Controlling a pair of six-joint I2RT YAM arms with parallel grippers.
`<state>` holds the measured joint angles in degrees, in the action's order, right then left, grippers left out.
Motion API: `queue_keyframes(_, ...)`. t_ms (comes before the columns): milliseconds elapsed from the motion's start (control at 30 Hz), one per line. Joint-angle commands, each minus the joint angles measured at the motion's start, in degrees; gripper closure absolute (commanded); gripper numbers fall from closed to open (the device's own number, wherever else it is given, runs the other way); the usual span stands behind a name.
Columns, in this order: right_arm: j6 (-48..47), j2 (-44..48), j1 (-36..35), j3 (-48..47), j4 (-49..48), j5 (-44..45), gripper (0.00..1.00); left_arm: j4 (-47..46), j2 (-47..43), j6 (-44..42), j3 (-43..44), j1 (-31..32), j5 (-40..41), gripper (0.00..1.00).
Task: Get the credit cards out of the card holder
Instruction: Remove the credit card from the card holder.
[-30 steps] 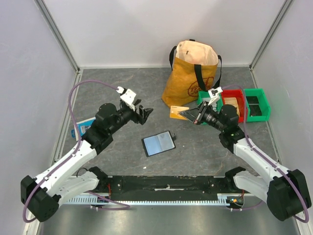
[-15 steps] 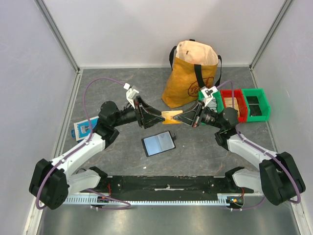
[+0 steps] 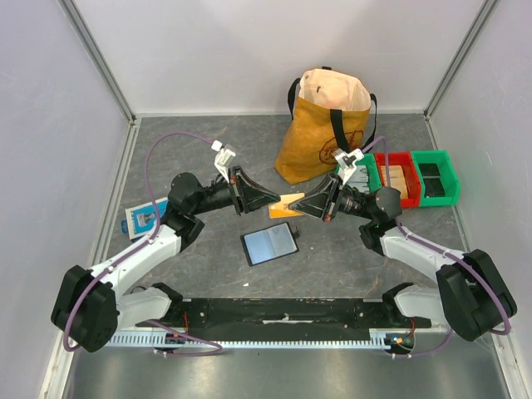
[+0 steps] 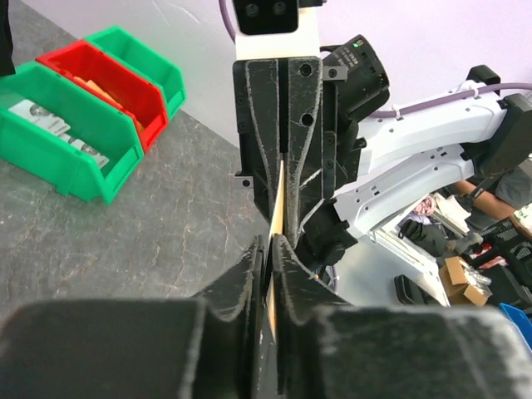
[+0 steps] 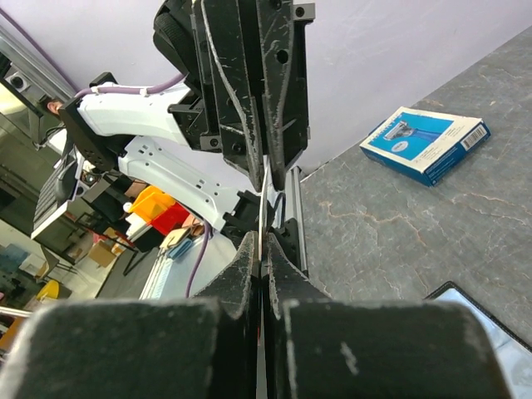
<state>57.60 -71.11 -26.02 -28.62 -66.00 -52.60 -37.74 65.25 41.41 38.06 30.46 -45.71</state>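
Observation:
An orange credit card (image 3: pixel 287 204) hangs in mid-air above the table, held at both ends. My left gripper (image 3: pixel 273 202) pinches its left end; in the left wrist view the card's thin edge (image 4: pixel 277 208) runs between the closed fingers of that gripper (image 4: pixel 270 245). My right gripper (image 3: pixel 301 206) is shut on the other end, and in the right wrist view the card edge (image 5: pixel 263 218) sits in its jaws (image 5: pixel 262 245). The black card holder (image 3: pixel 269 243) lies open on the table below, with a pale blue-grey card showing in it.
A blue-and-white flat box (image 3: pixel 141 218) lies at the left wall. A tan paper bag (image 3: pixel 326 125) stands at the back. Beside it sit a red bin (image 3: pixel 396 176) and a green bin (image 3: pixel 436 176), with another green bin (image 4: pixel 62 133) next to them.
The right arm carried the orange card leftward to the middle. The left gripper came across to meet it and closed on the card's free end.

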Motion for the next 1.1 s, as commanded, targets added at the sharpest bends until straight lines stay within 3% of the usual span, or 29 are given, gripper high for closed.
queue_keyframes(0,0.58,0.44,-0.08,0.06,-4.75,1.52,0.98,-4.19,-1.0,3.5,-1.67,-0.13,-1.04,0.96)
queue_keyframes(33,0.67,0.62,0.0,0.41,-4.93,2.49,0.91,-4.62,-1.18,3.94,-2.2,0.04,-0.78,0.98)
queue_keyframes(100,1.45,1.5,0.0,1.72,-6.41,5.73,0.67,-5.41,-2.32,5.25,-3.78,0.22,1.66,0.98)
queue_keyframes(167,2.33,2.46,-0.69,3.74,-9.75,9.95,0.55,-7.52,-4.25,7.97,-6.32,0.3,5.96,0.98)
queue_keyframes(300,-0.46,4.05,-6.47,7.25,-11.26,19.43,0.43,-12.61,-8.12,13.78,-12.12,1.79,18.44,0.98)
queue_keyframes(533,-6.01,5.63,-16.95,12.89,-12.05,40.89,0.41,-15.7,-12.34,18.35,-15.56,7.94,35.06,0.98)
queue_keyframes(700,-8.56,4.67,-21.0,11.14,-12.66,44.6,0.42,-17.54,-11.91,19.94,-16.18,11.64,41.22,0.98)
queue_keyframes(1067,-7.86,1.94,-22.14,9.9,-19.17,47.94,0.52,-19.92,-10.94,21.43,-17.49,14.72,43.6,0.98)
